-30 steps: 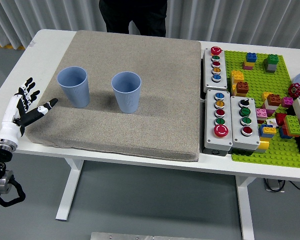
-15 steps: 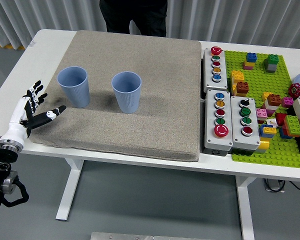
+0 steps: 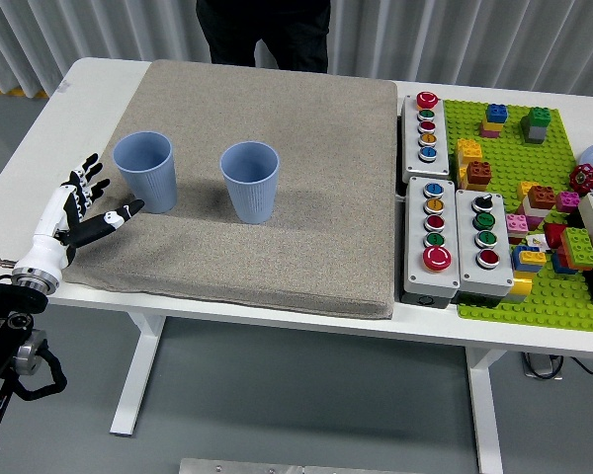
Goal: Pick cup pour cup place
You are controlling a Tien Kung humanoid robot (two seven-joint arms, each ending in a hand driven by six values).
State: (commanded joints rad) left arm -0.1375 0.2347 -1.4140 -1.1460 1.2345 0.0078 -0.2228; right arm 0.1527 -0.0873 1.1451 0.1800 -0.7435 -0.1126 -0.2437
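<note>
At the near left edge of the counter (image 3: 99,69), my left hand (image 3: 79,210) is up over the corner of the tan mat (image 3: 306,197), with my fingers (image 3: 87,183) spread wide and holding nothing. A moment ago this hand was farther out to the left; now it has come closer, and my thumb tip is just beside the left cup (image 3: 145,171) but not touching it. So I think I am about to grab that cup. The other cup (image 3: 250,181) stands near it on the right, with a gap between them. There is lots of bare mat behind and to the right for lifting and tipping. Far right are button boxes (image 3: 427,126) and a green block board (image 3: 534,197), well away. A person (image 3: 264,30) stands at the far side.
</note>
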